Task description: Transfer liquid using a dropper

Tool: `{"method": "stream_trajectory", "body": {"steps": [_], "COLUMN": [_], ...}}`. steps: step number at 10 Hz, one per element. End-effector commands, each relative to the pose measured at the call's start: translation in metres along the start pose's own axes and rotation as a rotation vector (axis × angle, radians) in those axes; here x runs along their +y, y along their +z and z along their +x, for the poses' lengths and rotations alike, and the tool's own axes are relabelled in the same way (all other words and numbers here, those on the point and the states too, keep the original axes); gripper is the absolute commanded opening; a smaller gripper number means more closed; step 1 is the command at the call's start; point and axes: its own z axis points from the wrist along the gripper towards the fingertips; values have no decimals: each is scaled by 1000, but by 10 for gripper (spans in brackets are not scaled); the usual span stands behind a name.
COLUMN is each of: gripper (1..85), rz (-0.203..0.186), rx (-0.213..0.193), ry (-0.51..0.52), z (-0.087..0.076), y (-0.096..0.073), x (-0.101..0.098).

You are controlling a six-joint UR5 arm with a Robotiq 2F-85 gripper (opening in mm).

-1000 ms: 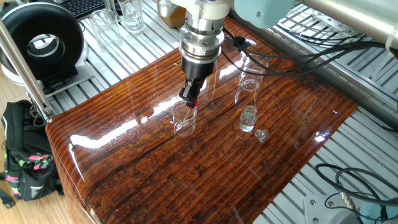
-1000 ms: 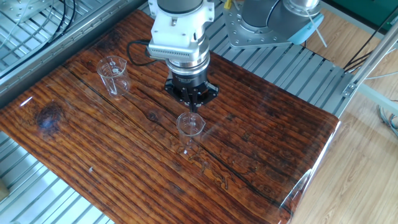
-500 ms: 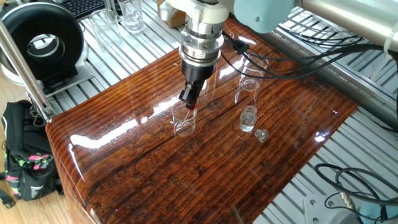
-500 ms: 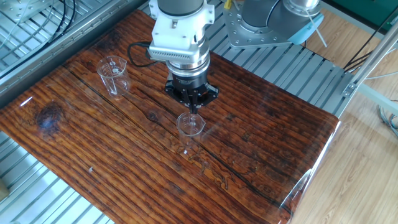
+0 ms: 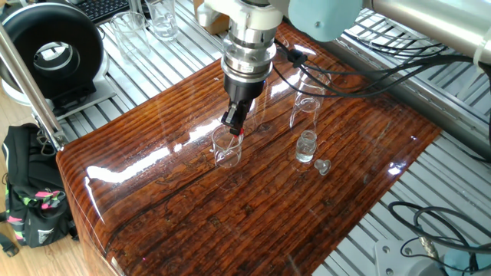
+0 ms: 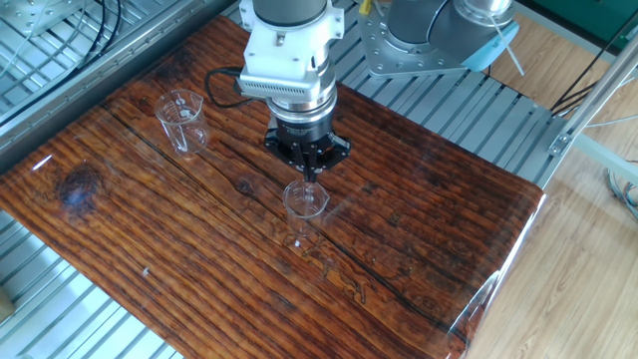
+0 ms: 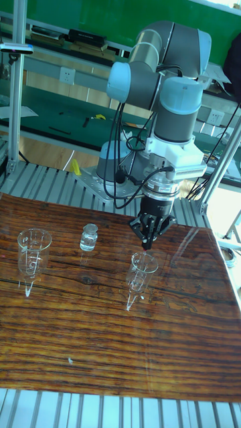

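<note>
Wooden table (image 5: 253, 199), lab bench. Gripper (image 5: 235, 121) pinched on the dropper (image 5: 238, 131) by its red bulb, tube down in the beaker (image 5: 227, 146). Unchanged from a second ago: likely dwelling to draw or release liquid.

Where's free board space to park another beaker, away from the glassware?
Free: the near end of the board, in front of the beaker under the gripper. Also the stretch right of that beaker toward the board's corner. Crowded: around the small bottle, stopper and tall vessel.
</note>
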Motion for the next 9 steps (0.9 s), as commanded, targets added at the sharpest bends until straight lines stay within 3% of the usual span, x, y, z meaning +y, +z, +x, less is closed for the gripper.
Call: {"method": "stream_trajectory", "body": {"steps": [1, 9], "gripper": [157, 180], "rz": [-32, -24], "rx": [-8, -3], "ry": [-3, -11], "z": [-2, -2], "y": [-1, 0], "x": [8, 5]}}
